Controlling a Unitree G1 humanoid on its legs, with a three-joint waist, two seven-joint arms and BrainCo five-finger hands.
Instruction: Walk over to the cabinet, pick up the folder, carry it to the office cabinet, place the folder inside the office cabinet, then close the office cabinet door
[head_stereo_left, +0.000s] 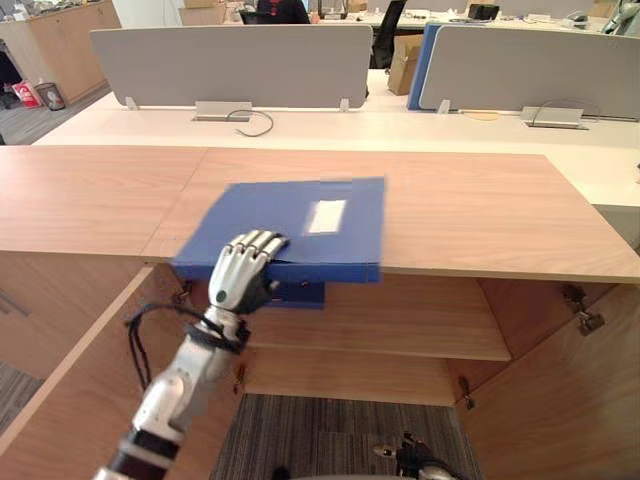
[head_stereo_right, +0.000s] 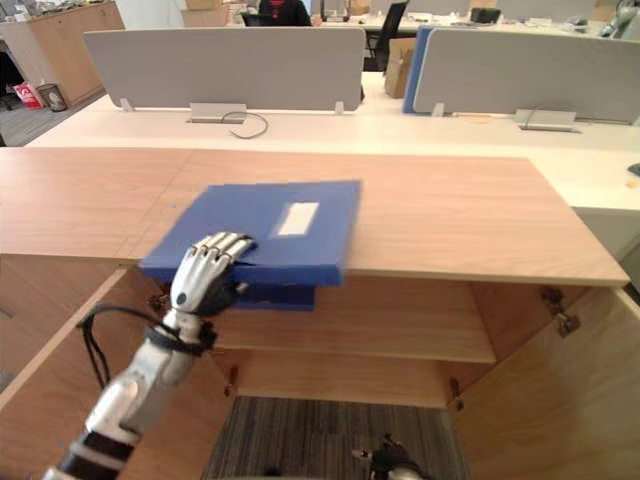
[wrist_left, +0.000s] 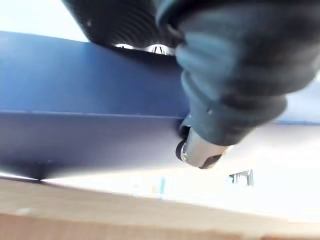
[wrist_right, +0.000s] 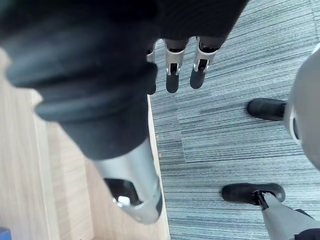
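**Left hand (head_stereo_left: 240, 268) grips the flat blue plastic folder (head_stereo_left: 300, 225) at the cabinet's front edge**

A wide cabinet (head_stereo_left: 470, 210) of pale, smooth wood-grain board stands across the scene. Both its doors are swung open, the left door (head_stereo_left: 70, 400) and the right door (head_stereo_left: 560, 400) angling toward the near side. One plain wooden shelf (head_stereo_left: 400, 325) runs across its inside. Beyond the cabinet lies a long white desk (head_stereo_left: 400, 130) with two matte grey divider panels, one on the left (head_stereo_left: 230, 65) and one on the right (head_stereo_left: 530, 70). A brown cardboard box (head_stereo_left: 403, 62) shows in the gap between them. Grey striped carpet (head_stereo_left: 330, 430) covers the floor in front of the cabinet.

The folder is rectangular and thin-sided, a uniform deep blue, with a small white rectangular label (head_stereo_left: 327, 216) on its upper face. It is lifted off the cabinet's top, left of centre and turned slightly askew. Its near edge juts out past the front edge, above the open compartment.

Near the middle of the folder's near edge, the left hand's silver fingers (head_stereo_right: 222, 246) curl over the top face. The thumb (wrist_left: 200, 150) sits under the overhanging edge, so the edge is pinched between them.

The right hand (wrist_right: 172, 70) hangs over the carpet beside a wooden panel, its fingers loose and straight, holding nothing.
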